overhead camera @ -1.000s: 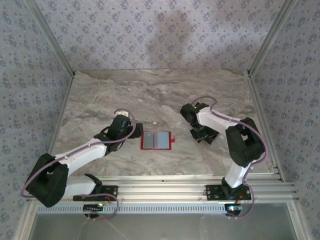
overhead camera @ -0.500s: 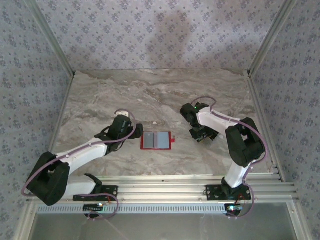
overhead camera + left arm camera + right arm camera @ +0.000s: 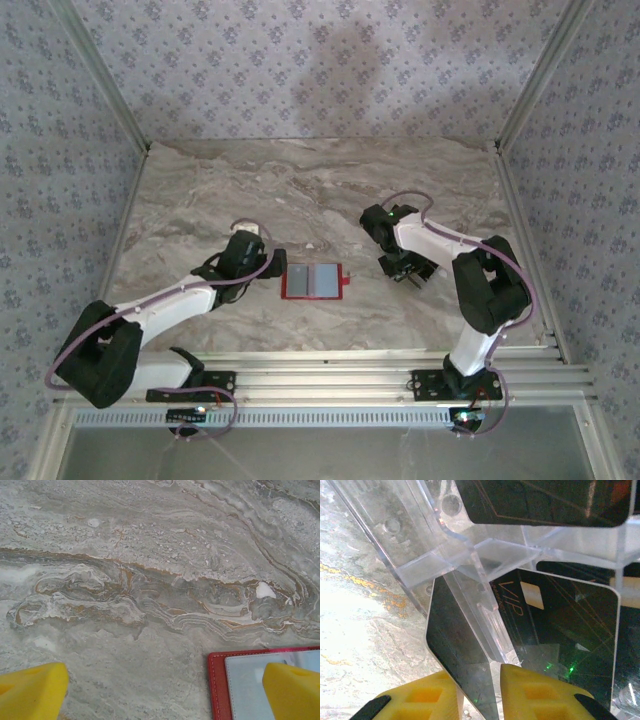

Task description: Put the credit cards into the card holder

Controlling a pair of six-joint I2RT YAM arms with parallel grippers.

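Observation:
The red card holder [image 3: 313, 281] lies open and flat mid-table, grey inside up; its red corner [image 3: 217, 680] lies at the lower right of the left wrist view. My left gripper [image 3: 272, 262] [image 3: 160, 702] hovers open at its left edge, one yellow fingertip [image 3: 292, 690] over the grey lining. Several dark credit cards [image 3: 560, 630] stand in a clear slotted rack [image 3: 470, 555]. My right gripper [image 3: 405, 270] [image 3: 477, 697] straddles one upright card [image 3: 455, 645]. Its jaws stand close on either side, with a thin gap still visible on the right.
The marble tabletop [image 3: 300, 190] stretches behind both arms. Metal frame posts and patterned walls close in the sides and back. An aluminium rail [image 3: 330, 375] carrying the arm bases runs along the near edge.
The right gripper's jaws have narrowed around the upright card. Both arms have hardly shifted, and the left gripper has stayed wide open.

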